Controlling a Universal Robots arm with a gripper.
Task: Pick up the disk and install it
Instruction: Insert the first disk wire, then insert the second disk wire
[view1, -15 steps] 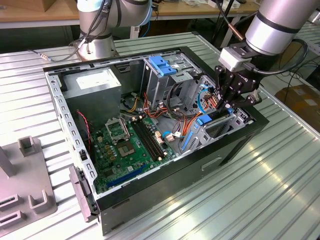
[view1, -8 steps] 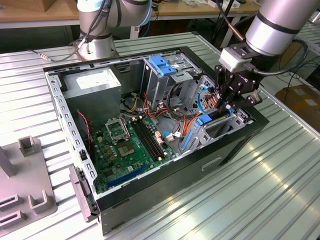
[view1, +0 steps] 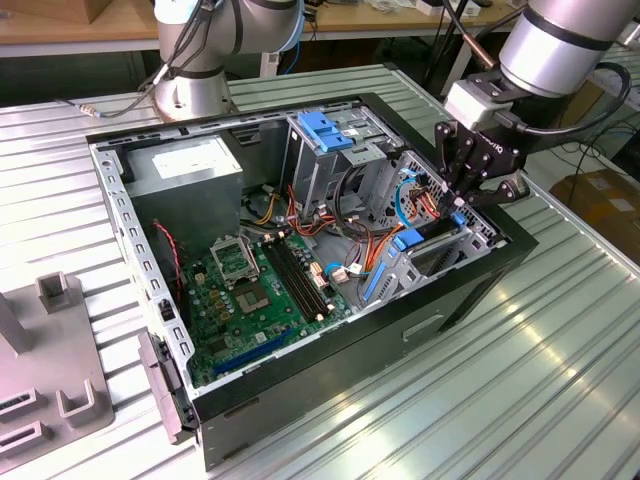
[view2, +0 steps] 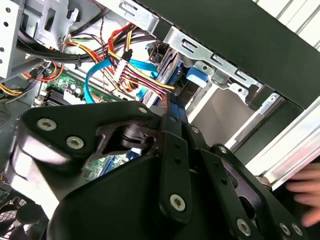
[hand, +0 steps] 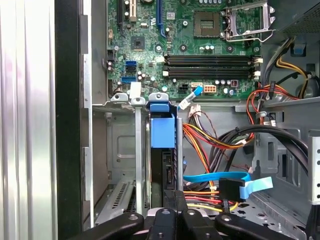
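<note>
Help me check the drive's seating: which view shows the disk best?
The first wrist view: the disk stands edge-on in its bay slot, blue bracket visible. The exterior view shows its blue edge below the gripper; the second wrist view glimpses it.

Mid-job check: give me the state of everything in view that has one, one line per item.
computer case: side panel off, interior exposed.
disk: on edge in the drive bay, blue bracket showing.
gripper: lowered over the drive bay, right at the disk.
CPU socket: empty, retention frame open.
memory slots: empty.
</note>
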